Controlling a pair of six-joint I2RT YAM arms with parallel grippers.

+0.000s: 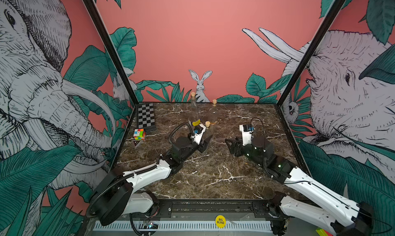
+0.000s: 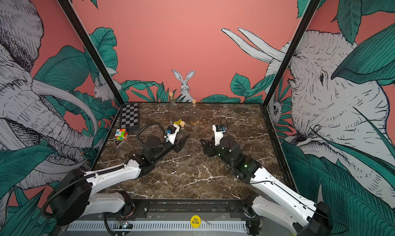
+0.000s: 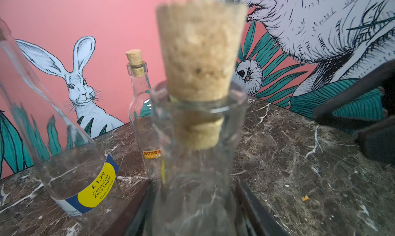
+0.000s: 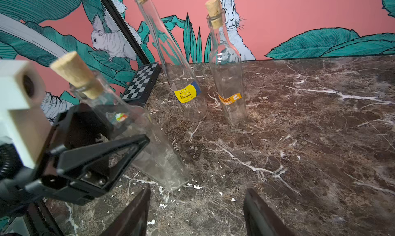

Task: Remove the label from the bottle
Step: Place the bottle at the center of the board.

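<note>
A clear glass bottle with a cork stands mid-table, slightly tilted. My left gripper is shut on the bottle's body; in the left wrist view the bottle fills the gap between both fingers. No label shows on the bottle in the right wrist view; a thin yellow strip shows at its side in the left wrist view. To the right of the bottle, apart from it, my right gripper is open and holds nothing.
Behind stand a tall bottle with a yellow and blue price label and a square bottle with an orange label. A chessboard and a colour cube sit back left. Small white scraps lie by the held bottle's base.
</note>
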